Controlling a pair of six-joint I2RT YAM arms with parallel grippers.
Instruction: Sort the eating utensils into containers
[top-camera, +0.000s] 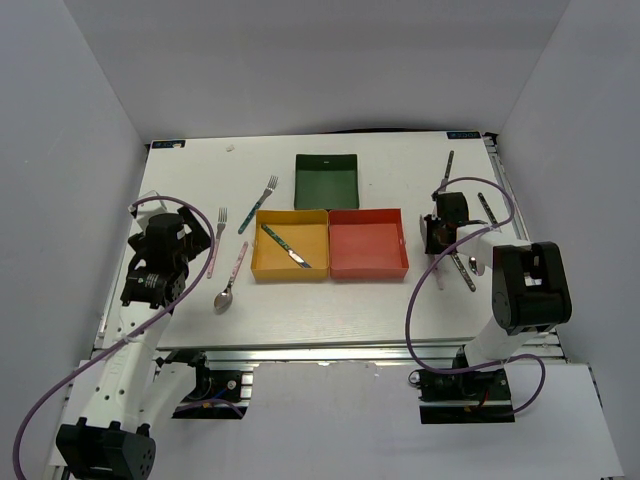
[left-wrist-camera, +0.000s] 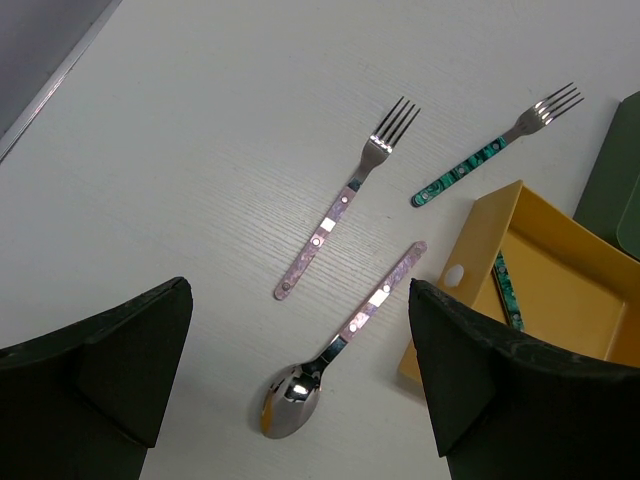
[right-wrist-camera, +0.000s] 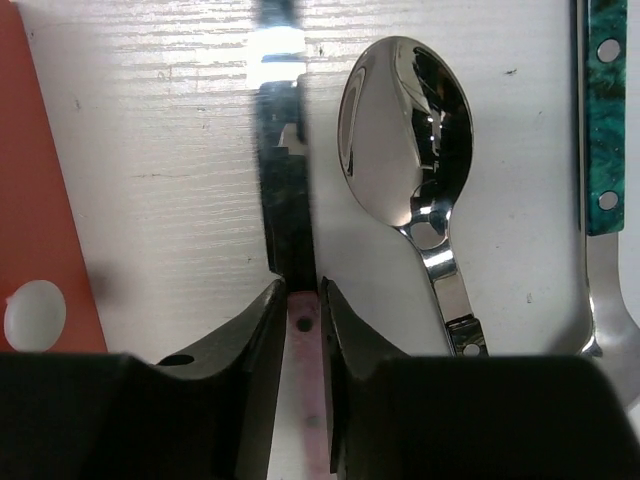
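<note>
Three trays sit mid-table: dark green (top-camera: 326, 181), yellow-orange (top-camera: 290, 262) and red (top-camera: 368, 245). A teal-handled knife (top-camera: 286, 246) lies in the yellow-orange tray. My left gripper (top-camera: 198, 243) is open and empty above a pink-handled spoon (left-wrist-camera: 350, 335), a pink-handled fork (left-wrist-camera: 345, 200) and a teal-handled fork (left-wrist-camera: 495, 148). My right gripper (right-wrist-camera: 302, 300) is shut on the pink handle of a knife (right-wrist-camera: 303, 325), just right of the red tray (right-wrist-camera: 30, 200). Its blade (right-wrist-camera: 282, 150) points away, low over the table.
Beside the held knife lie a dark-handled spoon (right-wrist-camera: 405, 130) and a teal-handled utensil (right-wrist-camera: 603, 120). Two more dark-handled utensils (top-camera: 447, 172) (top-camera: 487, 210) lie at the back right. The table's right edge is close to my right arm.
</note>
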